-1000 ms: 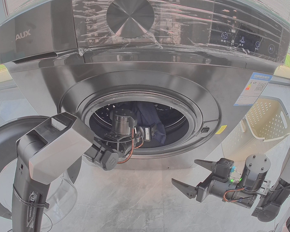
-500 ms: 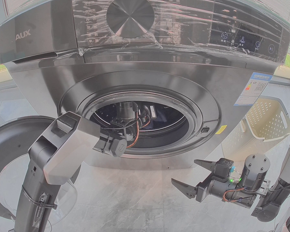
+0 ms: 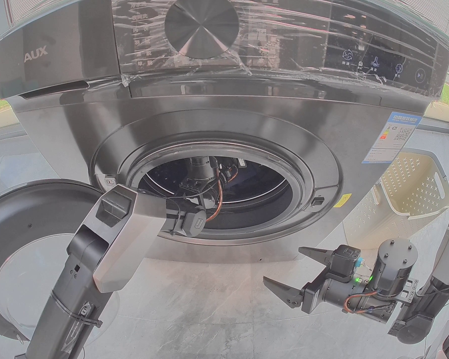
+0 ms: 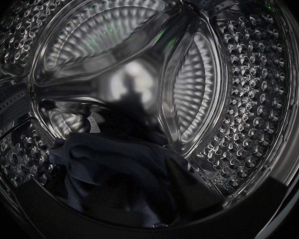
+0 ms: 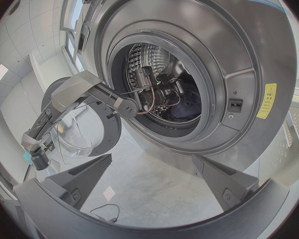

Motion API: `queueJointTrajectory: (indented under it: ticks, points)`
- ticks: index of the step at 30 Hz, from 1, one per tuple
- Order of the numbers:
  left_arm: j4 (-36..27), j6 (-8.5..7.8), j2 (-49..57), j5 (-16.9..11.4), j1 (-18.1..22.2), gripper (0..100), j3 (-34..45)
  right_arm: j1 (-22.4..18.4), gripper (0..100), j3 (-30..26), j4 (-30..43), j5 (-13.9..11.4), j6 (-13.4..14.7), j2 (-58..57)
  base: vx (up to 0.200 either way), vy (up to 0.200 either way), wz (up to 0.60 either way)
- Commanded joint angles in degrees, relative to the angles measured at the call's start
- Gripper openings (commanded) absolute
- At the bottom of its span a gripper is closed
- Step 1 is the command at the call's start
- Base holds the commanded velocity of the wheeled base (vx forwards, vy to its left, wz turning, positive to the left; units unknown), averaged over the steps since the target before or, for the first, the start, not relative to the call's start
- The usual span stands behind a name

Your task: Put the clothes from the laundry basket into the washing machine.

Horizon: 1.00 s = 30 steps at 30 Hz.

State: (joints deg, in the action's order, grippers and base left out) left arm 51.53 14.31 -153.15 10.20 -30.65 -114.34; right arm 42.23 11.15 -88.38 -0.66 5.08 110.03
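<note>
My left gripper (image 3: 230, 166) is reached through the washing machine (image 3: 234, 120) opening and sits inside the drum (image 4: 249, 83). It is slightly spread, but from here I cannot tell whether it is clamped on anything. Just below and ahead of it, a dark navy garment (image 4: 123, 170) lies bunched low in the drum, with a white label (image 4: 94, 125) showing at its far edge and its near folds close to the front lip. My right gripper (image 3: 284, 265) hangs over the floor in front of the machine, jaws spread wide and empty, near the pale laundry basket (image 3: 414, 185), whose bottom I can't see. The door (image 3: 20, 235) stands swung open on my left. My worry is the way out. If cloth is caught on the left tool, backing out could drag the garment over the lip onto the floor. The orange cable (image 3: 217, 203) looped at that wrist could also snag on the door rim, since the arm passes close beside it.
</note>
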Motion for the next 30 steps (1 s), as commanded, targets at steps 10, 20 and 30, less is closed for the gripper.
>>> queueJointTrajectory:
  ticks: [10,20,30]
  points:
    - [1.29,-0.6,8.31,2.72,-1.96,100,14.23,-0.3,100,-0.17,-0.04,-0.04,0.01,0.01,0.0,0.0,0.0]
    - [14.21,-9.83,18.06,-3.79,-8.38,100,48.94,-0.3,100,-0.7,-0.04,0.04,0.01,-0.52,0.0,0.0,0.0]
    - [26.25,-10.97,30.46,-2.91,-11.54,100,70.57,-0.48,100,-3.16,-0.04,0.39,-0.07,-4.56,0.0,0.0,0.0]
